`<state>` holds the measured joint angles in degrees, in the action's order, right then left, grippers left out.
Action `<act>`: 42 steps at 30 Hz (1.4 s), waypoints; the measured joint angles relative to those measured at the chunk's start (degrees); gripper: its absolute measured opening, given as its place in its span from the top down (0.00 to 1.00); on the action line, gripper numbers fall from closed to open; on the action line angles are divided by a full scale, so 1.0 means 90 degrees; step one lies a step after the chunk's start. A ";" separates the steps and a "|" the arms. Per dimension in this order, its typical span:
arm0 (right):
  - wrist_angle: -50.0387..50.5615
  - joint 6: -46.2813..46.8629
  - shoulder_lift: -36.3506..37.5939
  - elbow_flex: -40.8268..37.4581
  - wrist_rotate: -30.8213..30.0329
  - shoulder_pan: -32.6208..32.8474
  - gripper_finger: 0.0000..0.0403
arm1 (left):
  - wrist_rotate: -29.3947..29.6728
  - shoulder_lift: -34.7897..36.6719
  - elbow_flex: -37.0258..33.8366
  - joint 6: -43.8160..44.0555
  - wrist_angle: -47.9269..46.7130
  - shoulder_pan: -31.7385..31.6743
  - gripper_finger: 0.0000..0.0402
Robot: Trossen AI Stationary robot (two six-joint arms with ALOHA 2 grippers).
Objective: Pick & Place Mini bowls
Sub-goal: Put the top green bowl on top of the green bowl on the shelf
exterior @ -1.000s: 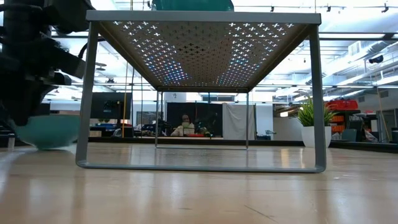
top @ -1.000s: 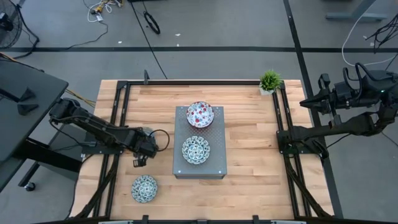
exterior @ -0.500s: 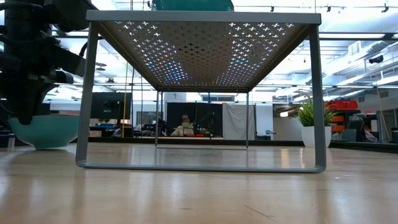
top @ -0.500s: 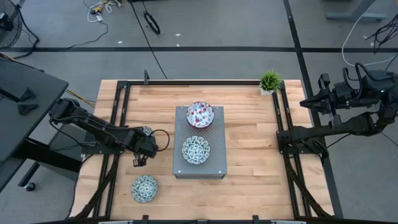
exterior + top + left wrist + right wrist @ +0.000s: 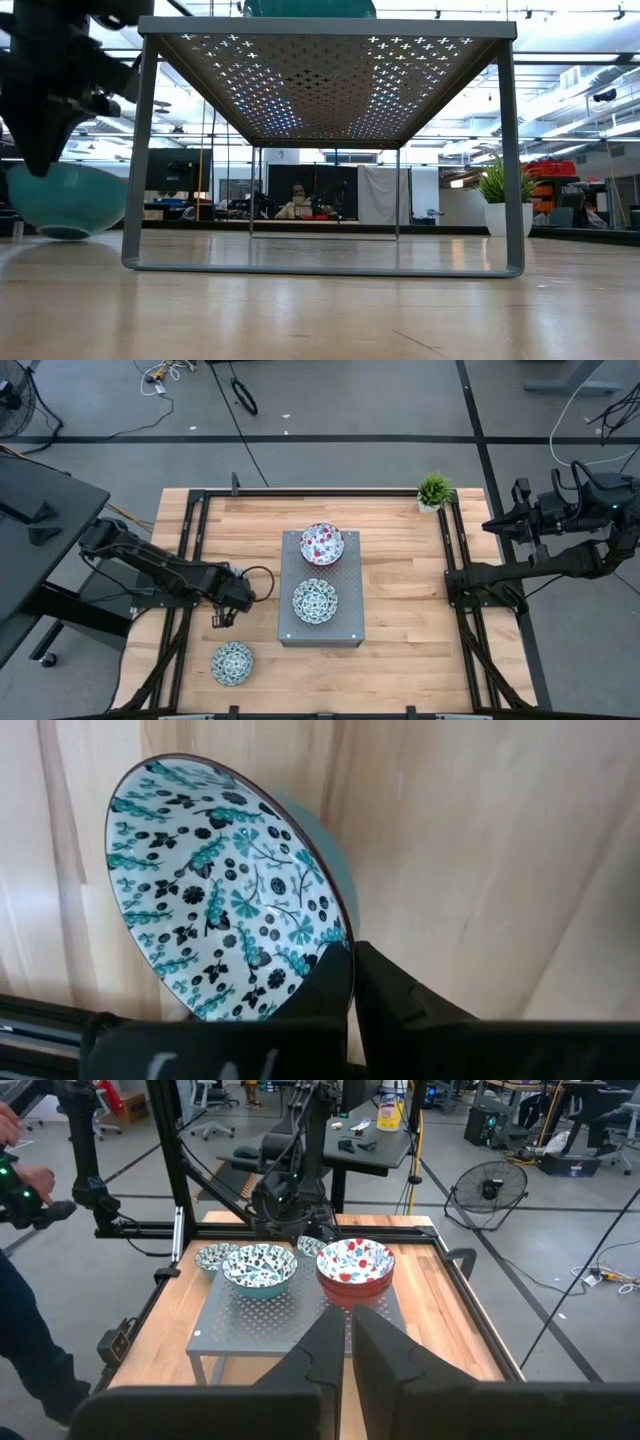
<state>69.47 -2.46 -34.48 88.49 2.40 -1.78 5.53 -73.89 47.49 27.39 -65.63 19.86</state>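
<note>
High view: potted plant [image 5: 434, 490] beside grey box [image 5: 320, 628].

Seen past the left gripper [image 5: 350, 982]: a blue-green patterned mini bowl [image 5: 220, 890], tilted steeply on edge, its white interior covered in teal leaves and dark blossoms, its thin dark rim catching the light. Pinched at the rim between two dark fingers [image 5: 325, 985], one pressed against the patterned inside, the other against the teal outer wall. Jaws drawn tight on the thin ceramic edge. Behind the bowl, pale wooden tabletop [image 5: 480, 850] with lengthwise grain and plank seams. Along the frame's edge, the gripper's black body, partly blurred, with faint white markings too soft to read.
</note>
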 joint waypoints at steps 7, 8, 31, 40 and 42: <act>0.0000 -0.0001 0.0000 0.0000 0.0001 -0.0001 0.93 | 0.0087 0.0000 0.0357 -0.0004 -0.0291 0.0000 0.99; 0.0000 0.0000 0.0000 0.0000 0.0001 -0.0001 0.93 | 0.0091 0.0000 0.0414 -0.0002 -0.0342 0.0000 0.99; 0.0000 0.0000 0.0000 0.0000 0.0001 0.0000 0.93 | 0.0797 0.0002 0.3619 -0.0125 -0.2295 0.0379 0.99; 0.0000 -0.0001 0.0000 0.0000 0.0000 0.0000 0.93 | 0.1261 0.0002 0.4816 -0.0300 -0.2516 0.0575 0.99; 0.0000 -0.0002 0.0000 0.0000 0.0002 -0.0002 0.93 | 0.1403 -0.0001 0.5007 -0.0444 -0.2551 0.0600 0.99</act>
<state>69.47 -2.48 -34.48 88.49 2.41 -1.80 18.16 -73.89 92.55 23.39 -88.59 25.25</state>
